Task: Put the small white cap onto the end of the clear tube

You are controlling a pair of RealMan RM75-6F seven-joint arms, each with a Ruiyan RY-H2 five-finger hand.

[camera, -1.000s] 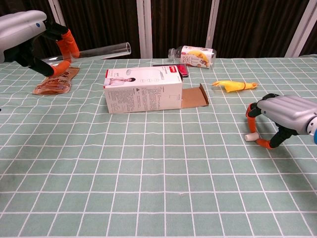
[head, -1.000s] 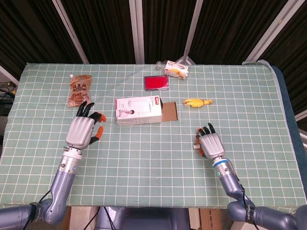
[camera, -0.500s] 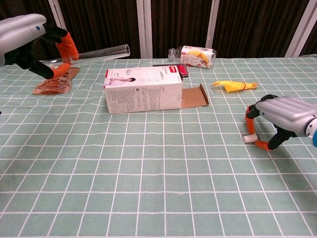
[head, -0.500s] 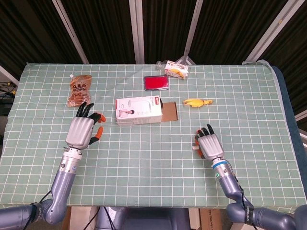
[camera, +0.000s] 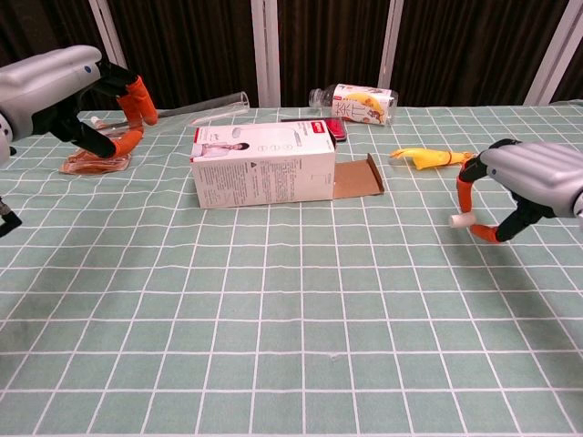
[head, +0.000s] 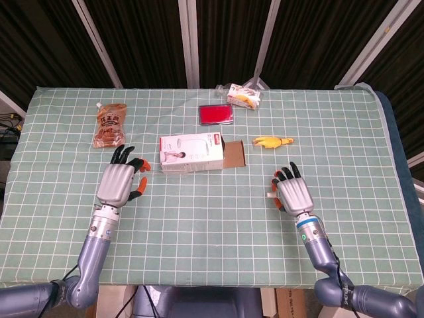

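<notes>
The left hand (camera: 77, 96) holds the clear tube (camera: 196, 108) above the far left of the worktop (camera: 301, 309), fingers wrapped round one end so the rest sticks out free. That grip looks chosen to leave the open end clear for capping. The tube's long axis runs roughly left to right across the chest view, with the free end pointing right and slightly upward, above the white carton (camera: 262, 165).

The right hand (camera: 528, 182) pinches the small white cap (camera: 458, 218) between orange-tipped fingers (camera: 466, 189), lifted just off the cloth at the right side. The cap juts left from the pinch, toward the tube, though the two are well apart. Whether its hollow side faces the tube I cannot tell.
</notes>
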